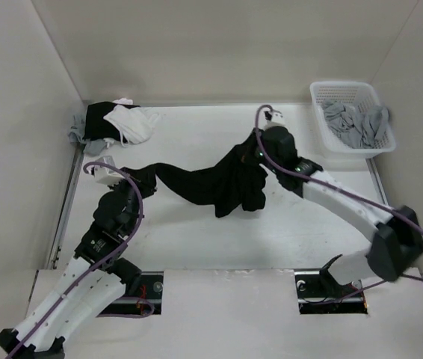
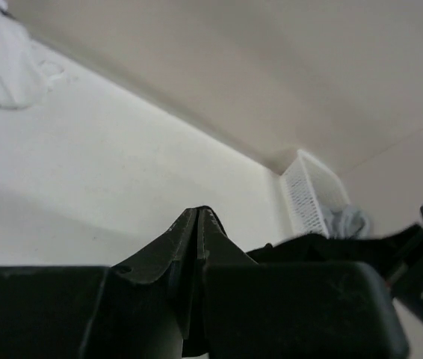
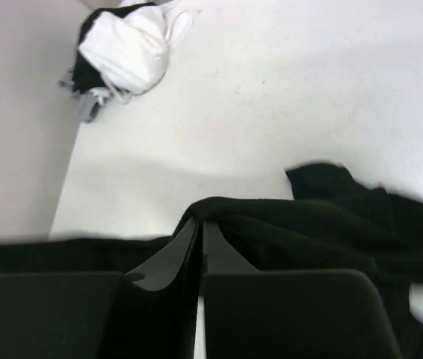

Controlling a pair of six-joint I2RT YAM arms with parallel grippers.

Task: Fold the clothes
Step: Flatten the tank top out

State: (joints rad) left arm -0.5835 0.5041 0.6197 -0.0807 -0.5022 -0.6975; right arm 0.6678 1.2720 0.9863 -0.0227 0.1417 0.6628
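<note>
My white bench is the biggest thing here: one flat, matte surface, closed in by three plain pale walls at the left, back and right.

One plain black soft-fabric top is drawn out in a long band across the middle of the bench. It is thin at its left end and bunched and hanging in folds toward its right.

One heap of white, black and grey garments lies in the far left corner, against the walls.

One white latticed plastic basket stands in the far right corner with light grey garments inside it; I cannot tell how many.

I have two claws. My left claw is pinched together on the top's thin left end. My right claw is clamped on the bunched right end, and black cloth drapes just past its tips.
</note>
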